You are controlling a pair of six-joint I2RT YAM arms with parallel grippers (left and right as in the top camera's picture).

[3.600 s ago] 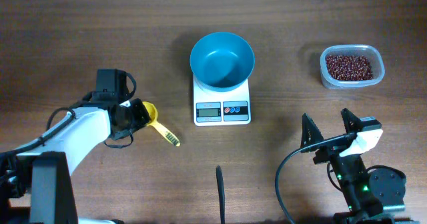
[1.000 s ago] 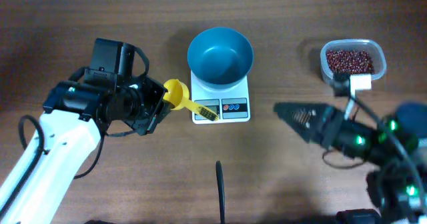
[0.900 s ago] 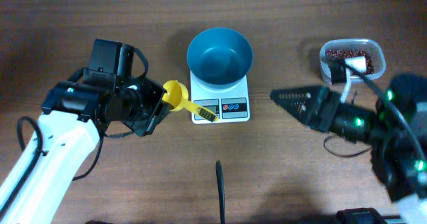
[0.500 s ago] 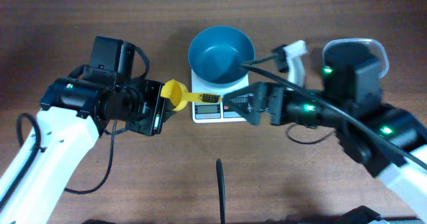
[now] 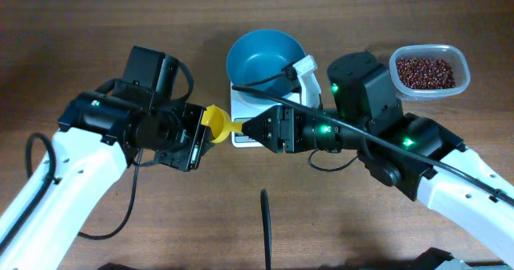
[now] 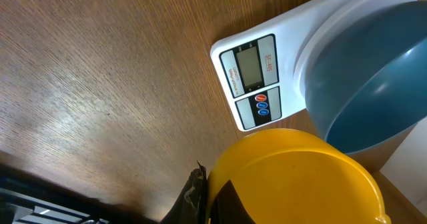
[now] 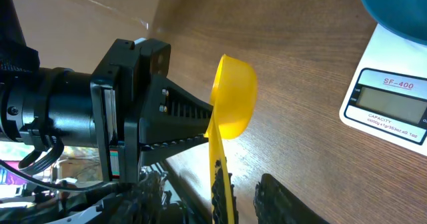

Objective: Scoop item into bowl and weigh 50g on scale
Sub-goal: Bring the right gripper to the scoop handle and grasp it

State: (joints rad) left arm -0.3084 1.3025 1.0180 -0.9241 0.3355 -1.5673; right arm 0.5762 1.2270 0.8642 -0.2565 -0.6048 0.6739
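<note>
The round deep teal plastic bowl (image 5: 261,61) has smooth, glossy walls and sits on the small white square scale (image 6: 293,31), whose grey display and three round buttons face the front. The tiny oval red-brown beans (image 5: 427,71) lie as a loose heap in the clear rounded plastic tub (image 5: 428,93), to the right and well apart from the bowl, on the brown wooden table (image 5: 96,29) with fine grain. My left claw (image 7: 208,123) is clenched on the cup of the smooth yellow plastic scoop (image 5: 214,117) and holds it in the air just in front of the scale. My right claw (image 5: 250,130) stands half open around the flat ribbed handle; one finger is visibly apart from it. A second ago this right claw was spread wide and far to the right of the scale; it has now come across to the handle and narrowed, while the left one stayed clenched.
</note>
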